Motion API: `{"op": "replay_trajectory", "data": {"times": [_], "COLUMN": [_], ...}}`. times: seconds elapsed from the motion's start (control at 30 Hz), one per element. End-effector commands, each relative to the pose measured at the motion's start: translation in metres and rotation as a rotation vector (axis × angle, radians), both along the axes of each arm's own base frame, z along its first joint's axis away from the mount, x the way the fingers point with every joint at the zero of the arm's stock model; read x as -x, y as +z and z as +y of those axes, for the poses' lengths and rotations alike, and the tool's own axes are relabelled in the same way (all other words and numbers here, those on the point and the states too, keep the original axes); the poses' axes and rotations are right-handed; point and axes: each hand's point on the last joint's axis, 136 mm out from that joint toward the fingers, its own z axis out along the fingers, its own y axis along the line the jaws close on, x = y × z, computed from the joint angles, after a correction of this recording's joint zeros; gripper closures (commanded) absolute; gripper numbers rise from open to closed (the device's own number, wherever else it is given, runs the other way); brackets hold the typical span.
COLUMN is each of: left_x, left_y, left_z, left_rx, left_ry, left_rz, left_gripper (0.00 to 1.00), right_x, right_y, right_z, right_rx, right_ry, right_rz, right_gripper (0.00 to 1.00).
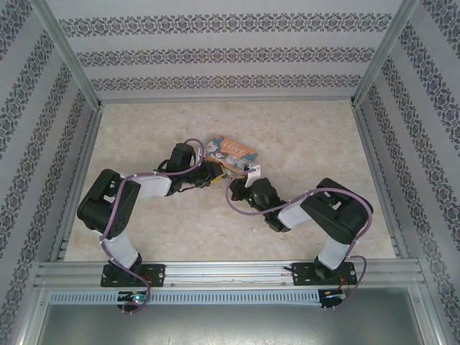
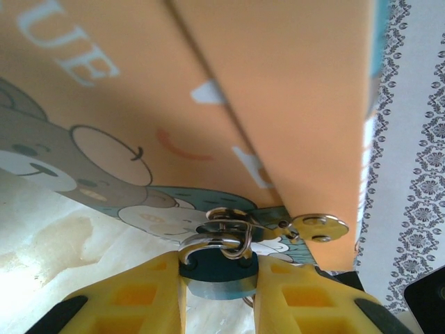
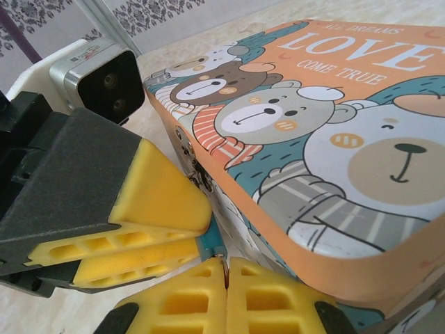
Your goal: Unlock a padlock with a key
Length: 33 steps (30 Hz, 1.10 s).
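Nearest the bases, the 2 arms bend inward and meet at the near edge of the box [image 3: 334, 139], which lies around the middle of the counter [image 1: 323, 144].

The right gripper [image 3: 226, 278] is clenched, its yellow pads pressed flat together. I cannot tell whether a key sits between them. Just left of it and almost touching, the left gripper [image 2: 219, 278] grasps the padlock [image 2: 212, 273] by the sides of its teal body. The silver shackle [image 2: 201, 243] above is hooked through the loop of the box's hasp [image 2: 320, 226], so the lock hangs at the box's near edge.

What could go wrong:
- The 2 grippers are crowded, so a small sideways move by the right one may knock the left fingers.
- Soft pads hold only the lock's flanks, so a push from a key may twist it in the grip.
- The box looks light and may slide away across the counter under that push.
- The left fingers flank the lock's underside, leaving little room to reach a keyhole there.

What each view adds:
- The left wrist view shows the shackle, hasp and grip plainly.
- From the right wrist view the left pads cover part of the lock, but the bear-printed "LOVE" lid and the left wrist camera [image 3: 104, 80] appear.
- The top view gives the overall layout, though the lock is too small to make out.
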Motion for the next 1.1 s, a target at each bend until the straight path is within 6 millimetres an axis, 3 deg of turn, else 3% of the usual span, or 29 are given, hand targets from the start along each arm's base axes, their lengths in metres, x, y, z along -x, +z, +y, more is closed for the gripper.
{"op": "replay_trajectory", "data": {"times": [0.0, 0.3, 0.73, 1.07], "left_x": [0.0, 0.0, 0.002, 0.007], "left_y": [0.024, 0.023, 0.012, -0.024], "left_z": [-0.017, -0.016, -0.012, -0.003], "left_rx": [0.072, 0.07, 0.052, -0.018], "left_ry": [-0.061, -0.061, -0.056, -0.054], "left_rz": [-0.052, -0.051, -0.033, 0.009], "left_gripper": [0.73, 0.73, 0.73, 0.73], "right_x": [0.011, 0.016, 0.012, 0.009], "right_y": [-0.011, -0.015, 0.025, 0.056], "right_z": [0.002, -0.001, -0.013, -0.025], "right_rx": [-0.005, -0.004, -0.061, -0.072], "right_ry": [0.017, 0.013, -0.039, -0.065], "right_rz": [0.028, 0.036, -0.043, -0.102], "right_gripper": [1.0, 1.0, 1.0, 1.0]}}
